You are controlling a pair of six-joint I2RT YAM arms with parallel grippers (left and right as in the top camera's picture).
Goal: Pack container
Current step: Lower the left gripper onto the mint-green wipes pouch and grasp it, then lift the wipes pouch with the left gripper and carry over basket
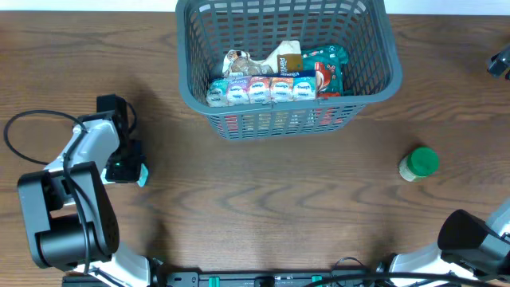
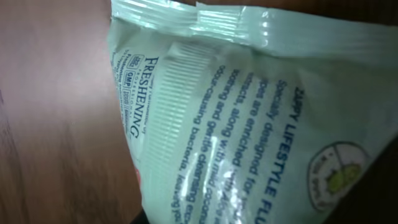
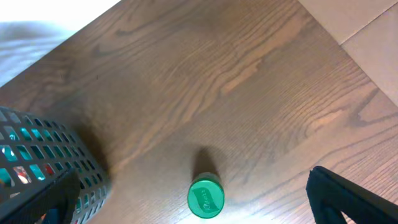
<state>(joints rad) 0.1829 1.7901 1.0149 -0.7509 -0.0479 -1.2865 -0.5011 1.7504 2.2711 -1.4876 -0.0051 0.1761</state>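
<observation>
The dark grey lattice basket stands at the back centre and holds a row of small tissue packs and several snack packets. My left gripper is at the left of the table, shut on a pale green wipes packet. The packet fills the left wrist view, and only a teal corner shows from overhead. A green-lidded jar stands upright on the table to the right of the basket. My right gripper is open at the right of the table, clear of the jar.
The basket's corner shows at the lower left of the right wrist view. The table's far edge and right corner are near the top of that view. A dark object sits at the overhead view's right edge.
</observation>
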